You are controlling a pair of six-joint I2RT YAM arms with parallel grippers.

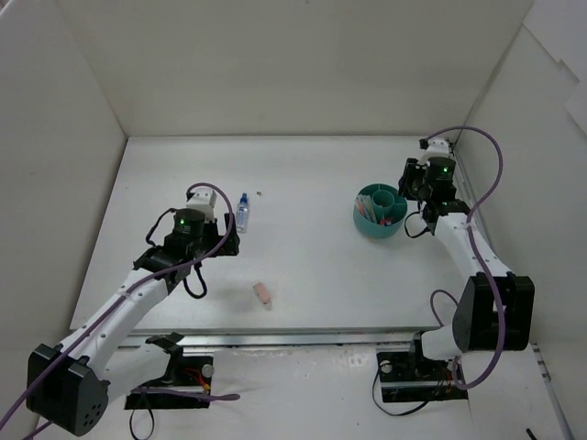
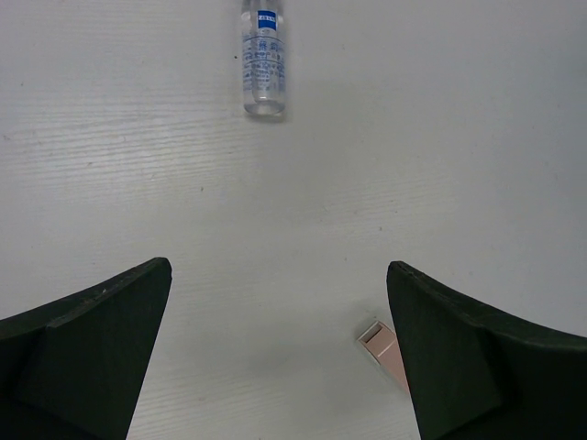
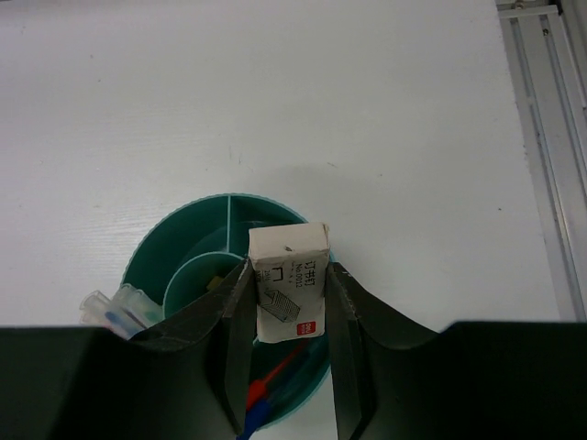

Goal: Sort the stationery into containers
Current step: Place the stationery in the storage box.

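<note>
Your right gripper [image 3: 288, 270] pinches the box [image 3: 290, 293] above the rim of the bowl [image 3: 193, 225]; released here, it could tumble outside. Your left gripper [image 2: 279, 268] hangs spread.

- Table top [image 1: 321, 174]: white, matt, with fine horizontal grain visible in the wrist views. It filled the centre of the overhead frame.
- Back wall [image 1: 303, 64]: plain white panel across the top of the frame, meeting the table in a straight seam.
- Left side wall [image 1: 50, 156]: white panel, slanting down the left edge.
- Right side wall [image 1: 541, 110]: white panel, upper right, with a board edge showing in the far corner.
- Metal rail [image 1: 303, 339]: silver and slotted, along the table's near edge at lower centre.
- Lower ledge [image 1: 303, 390]: white, along the bottom below the rail.
- Light: even and diffuse, with soft shadows.
</note>
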